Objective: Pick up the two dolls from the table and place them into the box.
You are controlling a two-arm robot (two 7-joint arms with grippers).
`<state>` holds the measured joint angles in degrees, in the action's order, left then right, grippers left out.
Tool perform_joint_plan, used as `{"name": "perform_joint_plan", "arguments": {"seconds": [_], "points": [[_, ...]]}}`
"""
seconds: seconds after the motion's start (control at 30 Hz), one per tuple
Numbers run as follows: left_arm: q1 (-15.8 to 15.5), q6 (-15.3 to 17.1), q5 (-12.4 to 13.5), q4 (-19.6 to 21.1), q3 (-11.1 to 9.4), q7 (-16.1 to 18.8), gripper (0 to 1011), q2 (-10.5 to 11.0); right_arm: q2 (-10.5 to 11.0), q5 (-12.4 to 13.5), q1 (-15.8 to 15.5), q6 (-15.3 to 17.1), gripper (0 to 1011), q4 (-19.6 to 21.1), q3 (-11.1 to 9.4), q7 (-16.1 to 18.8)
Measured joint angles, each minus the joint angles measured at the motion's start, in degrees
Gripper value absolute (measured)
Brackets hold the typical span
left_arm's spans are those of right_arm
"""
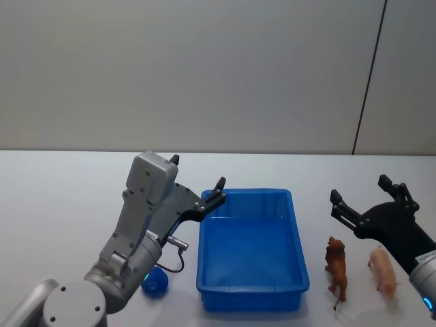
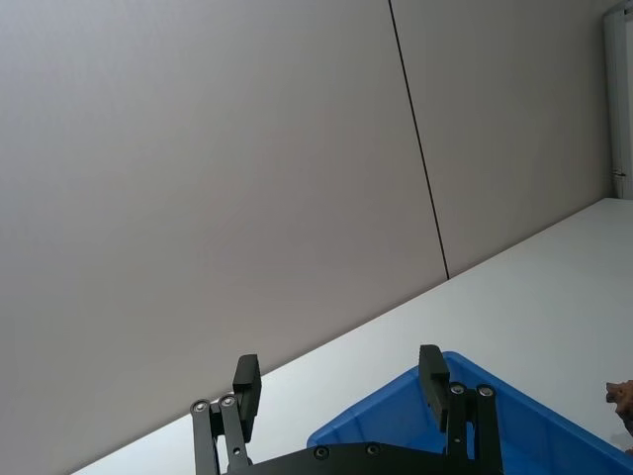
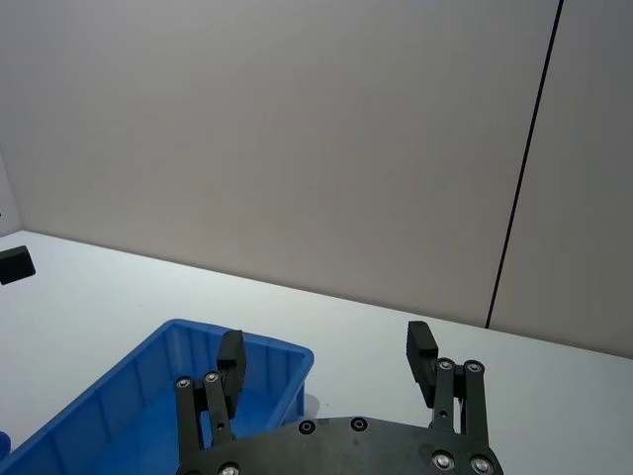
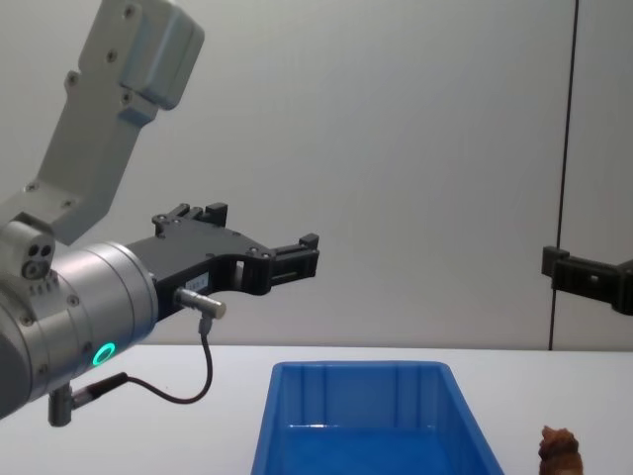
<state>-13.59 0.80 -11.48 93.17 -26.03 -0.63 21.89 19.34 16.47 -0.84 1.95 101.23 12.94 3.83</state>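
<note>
Head view: white table [image 1: 61, 187] meets plain grey wall [image 1: 204, 68].

The plain flat white tabletop [image 1: 61, 197] before me carries a bright blue rectangular plastic bin [image 1: 252, 300]. A small round blue toy ball [image 1: 155, 283] lies by the bin's near corner on my left. To its right stands a brown animal figure [image 1: 336, 266], and just beyond that a pink pig figure [image 1: 383, 269].
</note>
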Motion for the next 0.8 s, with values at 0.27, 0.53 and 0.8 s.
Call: {"name": "perform_joint_plan", "arguments": {"seconds": [0.27, 0.53, 0.8], "points": [[0.00, 0.00, 0.00, 0.00, 0.00, 0.00, 1002, 0.00, 0.00, 0.00, 0.00, 0.00, 1001, 0.00, 0.00, 0.00], [0.00, 0.00, 0.00, 0.00, 0.00, 0.00, 1002, 0.00, 0.00, 0.00, 0.00, 0.00, 1001, 0.00, 0.00, 0.00], [0.00, 0.00, 0.00, 0.00, 0.00, 0.00, 1002, 0.00, -0.01, 0.00, 0.02, 0.00, 1001, -0.04, -0.01, 0.02]]}}
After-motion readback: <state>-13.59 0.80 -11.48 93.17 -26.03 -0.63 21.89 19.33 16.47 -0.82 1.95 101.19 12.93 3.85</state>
